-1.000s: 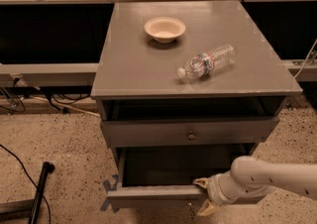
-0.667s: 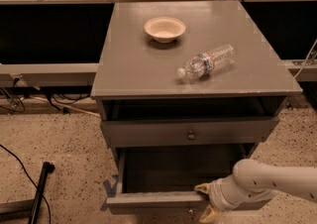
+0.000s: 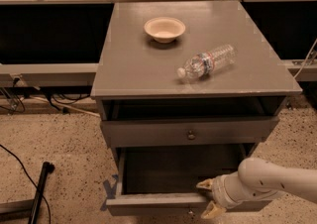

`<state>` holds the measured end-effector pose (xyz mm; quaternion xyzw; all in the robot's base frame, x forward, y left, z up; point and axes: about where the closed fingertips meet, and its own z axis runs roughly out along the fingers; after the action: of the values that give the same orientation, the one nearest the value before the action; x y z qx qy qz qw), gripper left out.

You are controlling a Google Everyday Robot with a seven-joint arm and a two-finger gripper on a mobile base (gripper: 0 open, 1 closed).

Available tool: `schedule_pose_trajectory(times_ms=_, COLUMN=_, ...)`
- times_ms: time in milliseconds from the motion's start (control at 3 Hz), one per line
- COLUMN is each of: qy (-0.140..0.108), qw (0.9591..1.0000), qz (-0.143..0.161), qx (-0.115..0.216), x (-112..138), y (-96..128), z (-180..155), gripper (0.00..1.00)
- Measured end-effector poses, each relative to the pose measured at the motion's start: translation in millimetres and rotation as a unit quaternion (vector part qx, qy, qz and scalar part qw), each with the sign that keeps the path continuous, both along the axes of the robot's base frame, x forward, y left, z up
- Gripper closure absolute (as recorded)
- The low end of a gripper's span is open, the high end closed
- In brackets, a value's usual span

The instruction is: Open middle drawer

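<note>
The grey cabinet [image 3: 148,74] has its top drawer [image 3: 168,132] with a small round knob [image 3: 191,135] just under the tabletop. Below it the middle drawer [image 3: 148,202] is pulled well out, and its dark plain interior [image 3: 173,171] shows. My gripper [image 3: 206,198] comes in from the lower right on a white arm [image 3: 270,181]. It is open around the right part of the middle drawer's front, with one fingertip [image 3: 203,184] inside the drawer and the other below, at the front face. The lowest drawer is hidden.
A beige bowl [image 3: 164,28] and a clear plastic bottle [image 3: 208,61] lying on its side are on the cabinet top. A black pole [image 3: 40,188] and cables lie on the speckled floor at left. Dark shelving stands behind the cabinet.
The middle drawer has slid further out toward the camera. My gripper has moved slightly up.
</note>
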<state>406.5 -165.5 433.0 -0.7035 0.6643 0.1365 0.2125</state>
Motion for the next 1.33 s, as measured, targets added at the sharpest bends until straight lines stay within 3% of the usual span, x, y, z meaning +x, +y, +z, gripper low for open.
schedule_pose_trajectory(times_ms=667, qy=-0.060, qw=0.9980, qz=-0.018, qx=-0.011, x=47, y=-12, z=34, gripper=0.32)
schedule_pose_trajectory(times_ms=1333, qy=-0.081, qw=0.9954, qz=-0.045, qx=-0.026, x=86, y=-23, z=42, gripper=0.73)
